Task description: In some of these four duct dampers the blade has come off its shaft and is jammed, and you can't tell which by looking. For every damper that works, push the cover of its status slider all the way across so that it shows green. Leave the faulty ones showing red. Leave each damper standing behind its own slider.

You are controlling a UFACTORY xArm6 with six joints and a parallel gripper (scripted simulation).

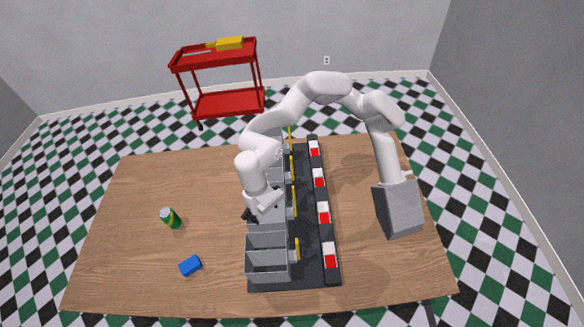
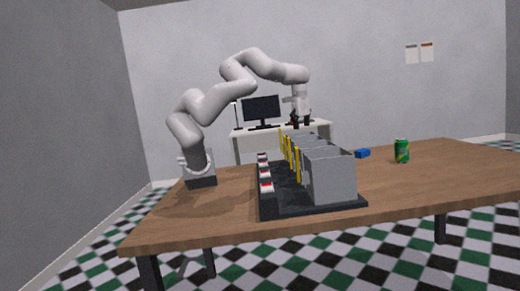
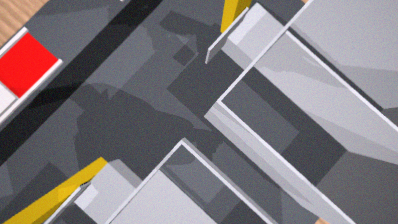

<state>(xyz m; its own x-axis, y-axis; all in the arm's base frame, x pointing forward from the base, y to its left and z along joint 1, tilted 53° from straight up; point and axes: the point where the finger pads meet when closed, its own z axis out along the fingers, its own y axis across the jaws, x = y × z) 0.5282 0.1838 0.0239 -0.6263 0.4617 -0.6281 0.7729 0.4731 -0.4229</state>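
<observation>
Four grey duct dampers stand in a row on a dark base plate (image 1: pixel 295 218). The nearest damper (image 1: pixel 268 262) is in plain view and the arm hides the farther ones. Each has a yellow lever (image 1: pixel 296 248) on its side. Four status sliders (image 1: pixel 330 256) (image 1: pixel 324 213) (image 1: pixel 318 177) (image 1: pixel 313 148) all show red, with a white cover beside the red. My gripper (image 1: pixel 250 217) hangs open and empty above the middle of the damper row, also visible in the exterior view (image 2: pixel 300 122). The wrist view looks down on an open damper frame (image 3: pixel 280 125), two yellow levers (image 3: pixel 235 12) (image 3: pixel 55 192) and one red slider (image 3: pixel 25 65). The fingers are out of that view.
A green can (image 1: pixel 171 218) and a blue block (image 1: pixel 190 265) lie on the table left of the dampers. The arm's grey base block (image 1: pixel 399 209) stands to the right of the sliders. A red cart (image 1: pixel 219 77) stands on the floor behind the table.
</observation>
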